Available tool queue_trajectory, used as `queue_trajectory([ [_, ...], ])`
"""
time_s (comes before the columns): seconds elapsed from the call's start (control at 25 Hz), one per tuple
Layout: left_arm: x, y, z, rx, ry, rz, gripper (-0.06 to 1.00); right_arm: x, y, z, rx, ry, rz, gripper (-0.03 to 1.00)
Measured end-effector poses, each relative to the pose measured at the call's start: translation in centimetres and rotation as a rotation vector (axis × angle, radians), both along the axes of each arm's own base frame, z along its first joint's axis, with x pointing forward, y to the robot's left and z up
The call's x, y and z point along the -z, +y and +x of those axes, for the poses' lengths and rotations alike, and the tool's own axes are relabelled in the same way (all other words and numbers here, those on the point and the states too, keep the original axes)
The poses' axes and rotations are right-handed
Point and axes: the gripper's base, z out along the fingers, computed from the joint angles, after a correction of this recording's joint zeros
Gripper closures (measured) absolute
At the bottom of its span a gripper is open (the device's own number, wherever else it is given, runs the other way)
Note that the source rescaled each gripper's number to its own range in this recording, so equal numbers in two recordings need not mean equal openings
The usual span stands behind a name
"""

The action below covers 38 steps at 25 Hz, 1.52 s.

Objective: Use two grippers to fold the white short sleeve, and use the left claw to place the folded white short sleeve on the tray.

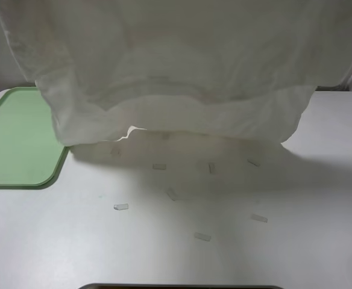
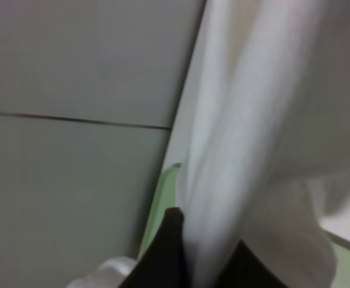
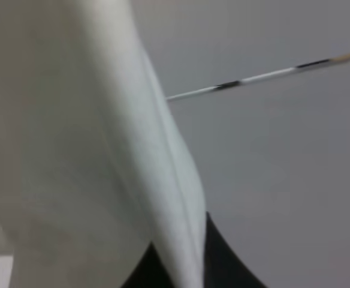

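The white short sleeve (image 1: 176,66) hangs lifted in the air, spread wide across the top of the exterior view, its lower hem dangling just above the table. The arms themselves are hidden above and behind the cloth there. In the left wrist view my left gripper (image 2: 206,264) is shut on a bunched fold of the white short sleeve (image 2: 247,150). In the right wrist view my right gripper (image 3: 184,264) is likewise shut on a fold of the white short sleeve (image 3: 103,150). The pale green tray (image 1: 13,144) lies on the table at the left, partly under the shirt's left edge.
Several small pale tape strips (image 1: 121,206) dot the white table (image 1: 176,253) below the hanging shirt. A dark edge (image 1: 182,286) shows at the table's front. A sliver of the green tray (image 2: 160,210) shows beside the left claw.
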Motion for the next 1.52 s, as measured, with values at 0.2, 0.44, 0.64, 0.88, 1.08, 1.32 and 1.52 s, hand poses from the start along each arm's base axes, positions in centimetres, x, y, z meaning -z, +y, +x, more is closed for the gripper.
queue_trajectory([
  [0.2, -2.6, 0.4, -0.8, 0.026, -0.067, -0.01, 0.94, -2.0, -0.3, -0.5, 0.011, -0.041, 0.013, 0.97],
  [0.44, -4.4, 0.7, -1.4, 0.034, -0.119, -0.032, 0.94, -4.6, -0.8, -1.3, 0.02, -0.09, 0.039, 0.97],
  [0.64, -5.1, 0.7, -2.6, 0.056, -0.09, -0.023, 0.94, -5.0, -1.0, -1.9, 0.026, -0.064, 0.042, 0.97],
  [0.88, -5.8, -0.1, -4.5, 0.145, -0.126, -0.027, 0.94, -5.1, -2.1, -4.7, 0.04, 0.033, 0.039, 0.97],
  [1.08, -6.3, -0.5, -5.7, 0.192, -0.143, -0.041, 0.94, -6.5, -3.3, -7.9, 0.033, -0.013, 0.093, 0.97],
  [1.32, -6.9, -0.9, -7.8, 0.219, -0.145, -0.122, 0.94, -7.6, -4.3, -11.1, 0.011, -0.056, 0.188, 0.97],
  [1.52, -7.1, -1.1, -9.1, 0.238, -0.133, -0.18, 0.94, -8.3, -5.2, -13.5, 0.017, -0.095, 0.244, 0.97],
])
